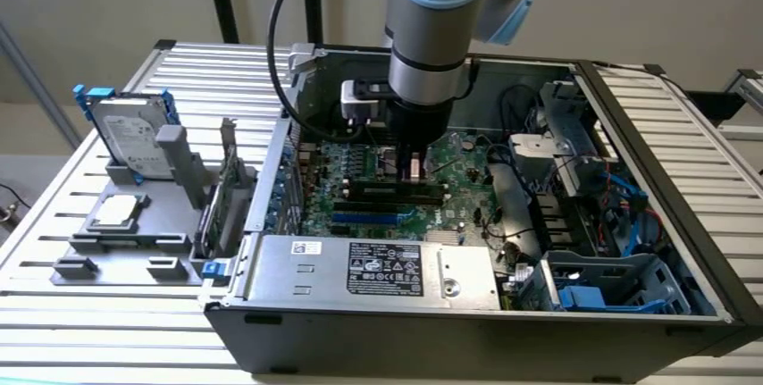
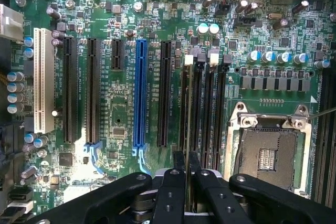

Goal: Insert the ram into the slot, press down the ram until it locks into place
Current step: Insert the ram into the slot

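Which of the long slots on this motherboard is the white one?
The end slot, farthest from the silver processor socket; the others in the row are black, apart from one blue.

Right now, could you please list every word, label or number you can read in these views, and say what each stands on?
Nothing is clear enough to quote.
The black label on the power supply: print too small.
The white sticker beside it: too small.
The label on the hard drive: blurred.
White lettering printed on the motherboard: too small.
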You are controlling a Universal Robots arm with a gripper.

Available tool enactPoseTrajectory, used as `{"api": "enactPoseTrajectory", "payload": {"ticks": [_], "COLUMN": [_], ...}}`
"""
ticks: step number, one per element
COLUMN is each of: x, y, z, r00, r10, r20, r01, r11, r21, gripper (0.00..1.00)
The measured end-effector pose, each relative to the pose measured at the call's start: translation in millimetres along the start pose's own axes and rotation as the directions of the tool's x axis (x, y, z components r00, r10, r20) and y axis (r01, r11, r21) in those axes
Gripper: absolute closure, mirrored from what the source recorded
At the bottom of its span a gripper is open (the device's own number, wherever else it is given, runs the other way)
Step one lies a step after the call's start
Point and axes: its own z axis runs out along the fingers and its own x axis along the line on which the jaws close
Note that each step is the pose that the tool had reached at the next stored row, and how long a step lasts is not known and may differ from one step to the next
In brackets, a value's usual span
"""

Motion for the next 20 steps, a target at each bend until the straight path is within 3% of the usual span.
{"api": "enactPoseTrajectory", "payload": {"ticks": [11, 12, 20], "x": [-0.6, -0.6, 0.0], "y": [0.4, 0.4, 2.6], "z": [2.2, -0.4, -30.3], "r00": [1.0, 1.0, 1.0], "r10": [0.0, 0.0, 0.0], "r20": [0.0007, 0.0008, 0.0007], "r01": [0.0, 0.0, 0.0], "r11": [1.0, 1.0, 1.0], "r21": [0.0001, 0.0002, -0.0007], "gripper": [0.85, 0.78, 0.81]}}
